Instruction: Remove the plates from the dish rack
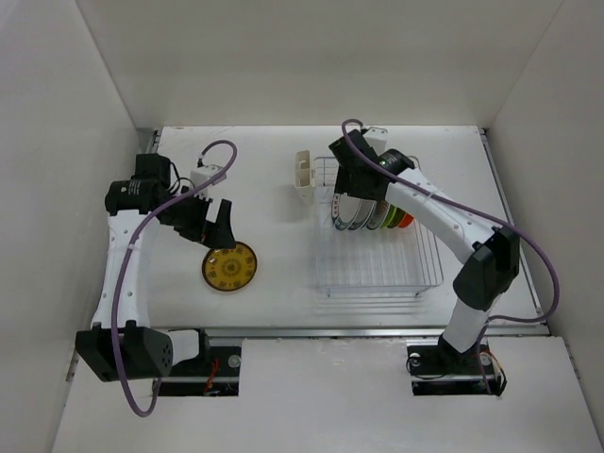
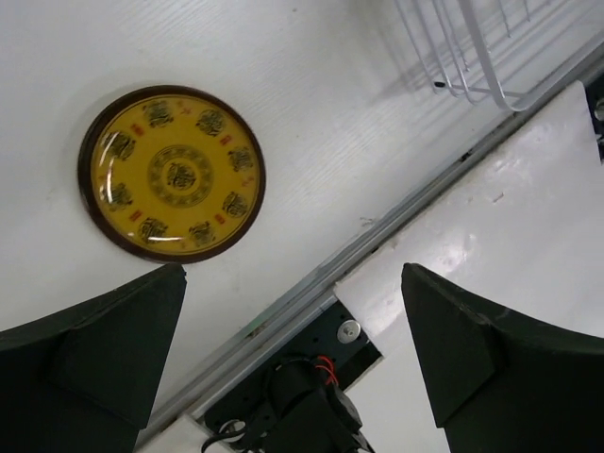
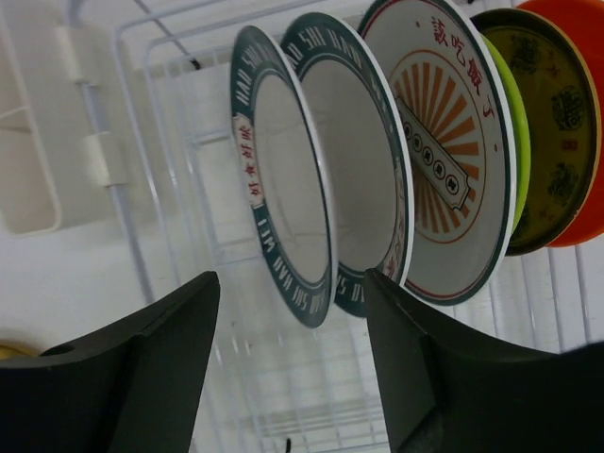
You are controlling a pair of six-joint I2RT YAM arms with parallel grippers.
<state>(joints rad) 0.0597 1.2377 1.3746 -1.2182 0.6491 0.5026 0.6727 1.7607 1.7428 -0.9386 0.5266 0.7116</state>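
Note:
A yellow patterned plate [image 1: 229, 267] lies flat on the table, also in the left wrist view [image 2: 172, 173]. My left gripper [image 1: 211, 234] [image 2: 293, 363] is open and empty just above and behind it. The wire dish rack [image 1: 377, 276] holds several upright plates: white with dark teal rim [image 3: 281, 236], a teal-rimmed one [image 3: 354, 189], white with orange centre [image 3: 444, 142], lime green [image 3: 540, 123] and orange [image 3: 587, 113]. My right gripper [image 1: 343, 195] [image 3: 293, 349] is open above the rack, its jaws either side of the teal-rimmed plate's top edge, not touching.
A cream plastic cup [image 1: 303, 173] [image 3: 28, 142] hangs on the rack's left side. The rack's near corner [image 2: 472, 66] shows in the left wrist view. White walls enclose the table on three sides. A metal rail [image 1: 311, 330] runs along the near edge.

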